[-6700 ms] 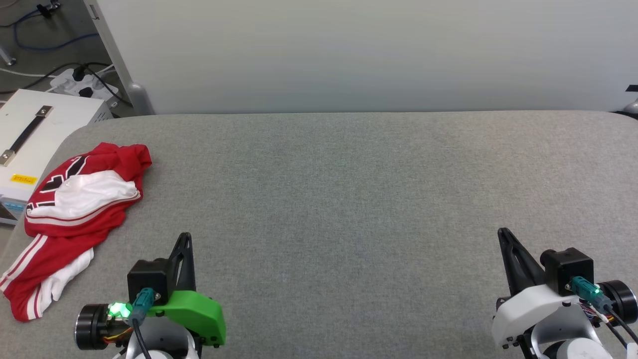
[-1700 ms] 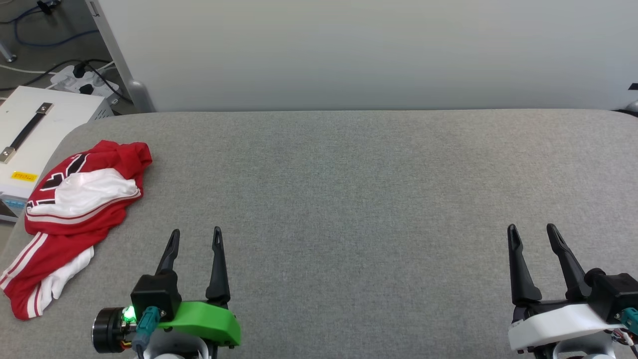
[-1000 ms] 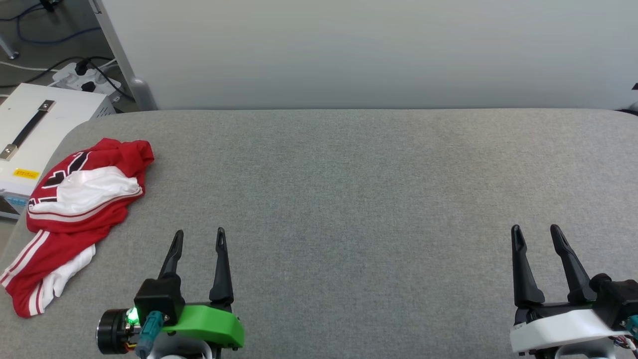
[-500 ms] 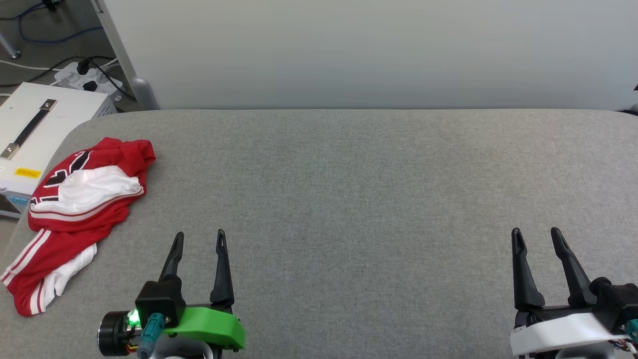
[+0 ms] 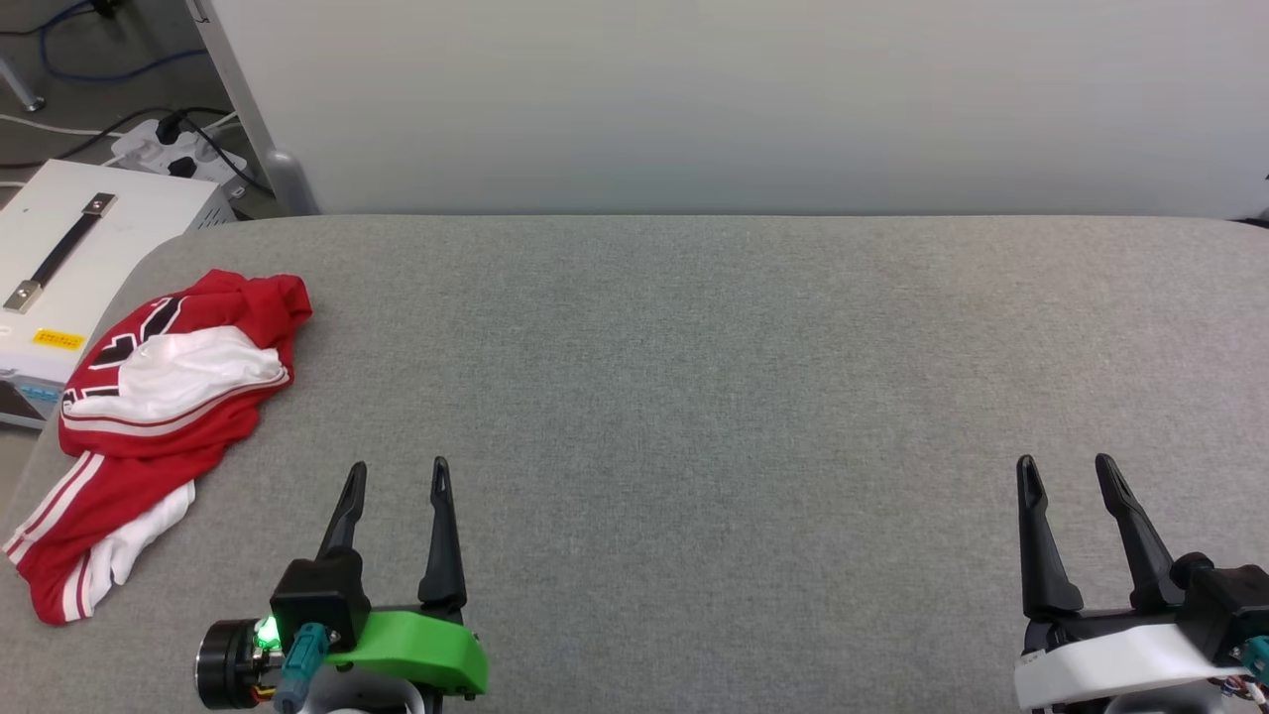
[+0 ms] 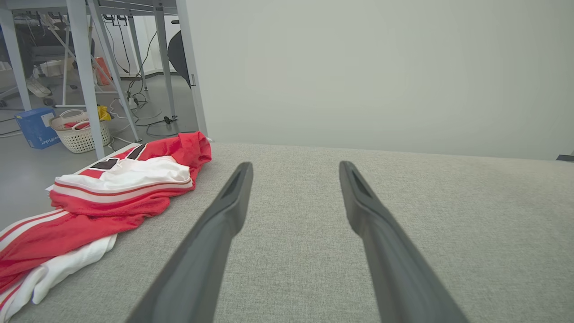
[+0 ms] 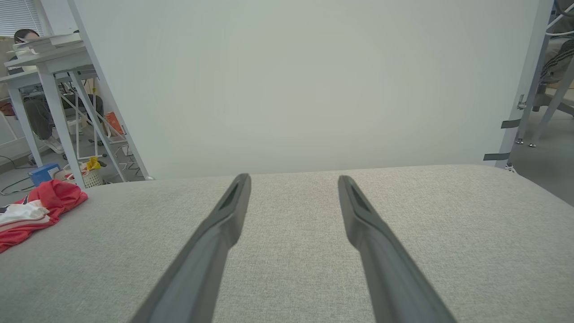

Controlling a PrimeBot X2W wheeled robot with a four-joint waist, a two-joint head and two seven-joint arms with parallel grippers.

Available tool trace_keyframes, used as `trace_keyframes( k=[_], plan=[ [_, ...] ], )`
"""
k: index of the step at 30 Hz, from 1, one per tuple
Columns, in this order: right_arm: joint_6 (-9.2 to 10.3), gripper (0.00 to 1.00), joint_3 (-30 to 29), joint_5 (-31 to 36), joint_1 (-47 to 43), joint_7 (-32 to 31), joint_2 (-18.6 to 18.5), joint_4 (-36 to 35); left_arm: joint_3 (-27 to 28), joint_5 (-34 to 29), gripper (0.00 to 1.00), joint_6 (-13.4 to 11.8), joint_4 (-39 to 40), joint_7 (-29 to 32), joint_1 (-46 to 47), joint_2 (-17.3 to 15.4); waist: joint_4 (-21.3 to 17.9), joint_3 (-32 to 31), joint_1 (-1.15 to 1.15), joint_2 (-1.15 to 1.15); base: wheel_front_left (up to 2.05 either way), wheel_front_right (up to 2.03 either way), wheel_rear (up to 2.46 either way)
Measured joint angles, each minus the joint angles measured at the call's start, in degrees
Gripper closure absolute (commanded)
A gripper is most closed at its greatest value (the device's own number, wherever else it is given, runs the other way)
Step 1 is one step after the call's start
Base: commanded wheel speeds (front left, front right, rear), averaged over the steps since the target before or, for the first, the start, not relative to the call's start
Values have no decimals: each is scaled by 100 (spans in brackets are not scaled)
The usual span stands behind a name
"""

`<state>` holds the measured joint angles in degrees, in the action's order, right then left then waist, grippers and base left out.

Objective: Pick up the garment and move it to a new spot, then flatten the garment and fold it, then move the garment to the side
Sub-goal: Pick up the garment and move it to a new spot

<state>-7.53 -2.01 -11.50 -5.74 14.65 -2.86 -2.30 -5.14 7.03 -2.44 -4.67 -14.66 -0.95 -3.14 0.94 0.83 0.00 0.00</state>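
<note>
left hand [image 5: 398, 464] and right hand [image 5: 1065, 460] sat at the bottom of the head frame, both spread, nothing between the fingers. the garment [image 5: 149, 416] lay crumpled at the frame's left, at the counter [image 5: 694, 377] edge, its lower part looking to reach the rim. risks: a pinch on just the white sleeve layer would lift a tangle, and a sideways drag could tip it off the edge. right hand was well apart, so probably a one-arm pick. further back, upper left, the white box [image 5: 89, 238] stood just beside the counter: collision risk on a wide left swing.
</note>
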Motion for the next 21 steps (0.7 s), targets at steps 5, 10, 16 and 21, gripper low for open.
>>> trace_keyframes(
  k=[5,10,16,21],
  plan=[
    [0,0,-5,24,0,0,0,7,3,-1,0,0,0,0,7,0,67,23,0,0,0,0,0],
    [0,0,11,78,-2,1,0,16,33,-15,0,-7,0,0,38,3,225,47,0,0,0,0,0],
    [0,0,18,187,-2,2,1,15,138,-15,0,-29,1,0,112,4,519,83,0,0,0,0,0],
    [0,0,5,252,1,7,3,5,201,0,0,-37,-2,0,127,5,817,127,0,0,0,0,0]
  ],
)
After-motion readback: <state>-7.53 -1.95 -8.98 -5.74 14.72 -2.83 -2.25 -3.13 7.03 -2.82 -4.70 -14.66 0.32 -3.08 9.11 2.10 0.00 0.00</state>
